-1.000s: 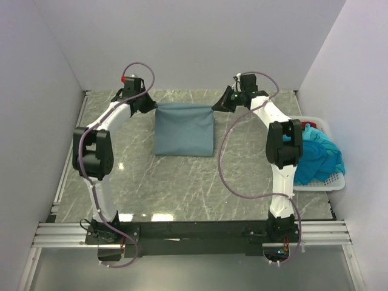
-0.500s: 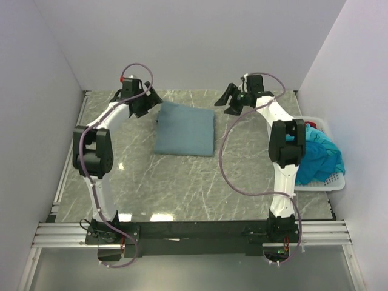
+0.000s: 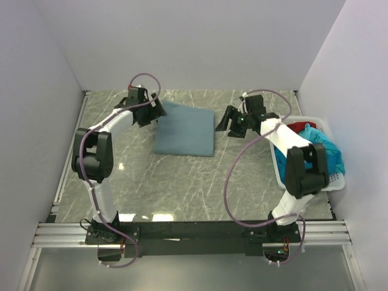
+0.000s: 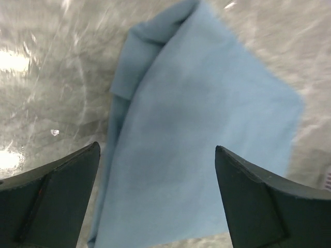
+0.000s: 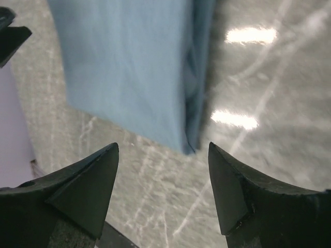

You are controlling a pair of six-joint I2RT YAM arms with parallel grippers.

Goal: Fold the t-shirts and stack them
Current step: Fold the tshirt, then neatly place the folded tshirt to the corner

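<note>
A muted grey-blue t-shirt (image 3: 185,130) lies folded into a rectangle at the back middle of the table. My left gripper (image 3: 155,113) hovers at its back left corner, open, with nothing between the fingers. In the left wrist view the t-shirt (image 4: 196,134) lies flat below that open left gripper (image 4: 156,147). My right gripper (image 3: 223,125) stands open just off the shirt's right edge. In the right wrist view the right gripper (image 5: 163,145) is over bare table, with the shirt's folded edge (image 5: 124,67) ahead. A turquoise t-shirt (image 3: 324,151) and a red one (image 3: 296,126) lie in the basket.
A white lattice basket (image 3: 335,182) sits at the table's right edge, partly behind my right forearm. The marble table (image 3: 182,182) is walled on the left, back and right. A metal rail (image 3: 194,233) with both arm bases runs along the near edge.
Both grippers opened and let go of the grey-blue shirt's far corners, and it dropped flat. The left gripper moved slightly nearer. The right arm swung nearer and rightward, off the shirt.
</note>
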